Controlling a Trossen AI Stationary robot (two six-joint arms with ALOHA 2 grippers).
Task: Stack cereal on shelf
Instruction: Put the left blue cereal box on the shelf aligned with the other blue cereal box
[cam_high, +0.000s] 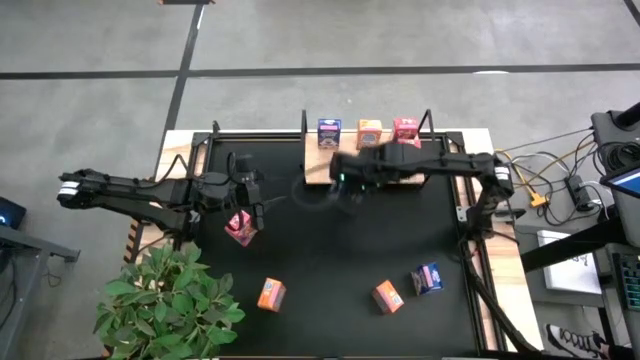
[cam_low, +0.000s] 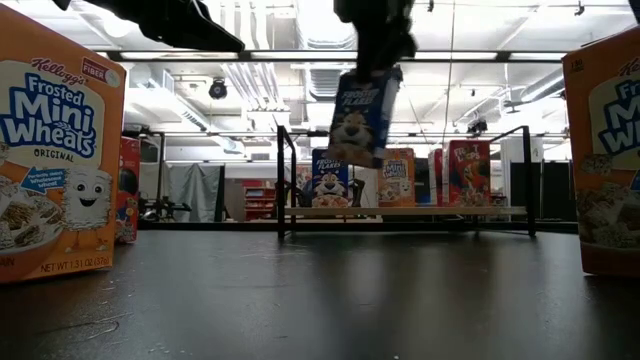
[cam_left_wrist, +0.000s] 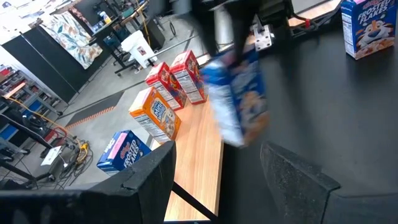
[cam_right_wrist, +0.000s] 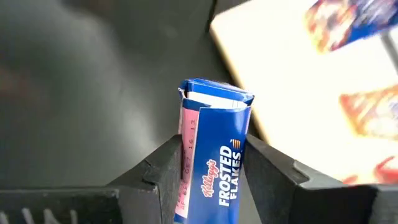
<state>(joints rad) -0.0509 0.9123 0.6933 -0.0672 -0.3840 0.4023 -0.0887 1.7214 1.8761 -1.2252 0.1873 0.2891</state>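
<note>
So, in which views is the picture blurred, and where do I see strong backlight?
Left wrist view: the blue Frosted Flakes box held by the right gripper is smeared by motion, while the shelf stays sharp. Right wrist view: that box is sharp, the shelf behind it is washed out and blurred. Low view: bright ceiling lights turn the arms into dark silhouettes.

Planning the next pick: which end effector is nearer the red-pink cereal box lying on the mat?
Left. The left end effector hovers just above the red-pink box; the right end effector is farther, near the shelf.
</note>
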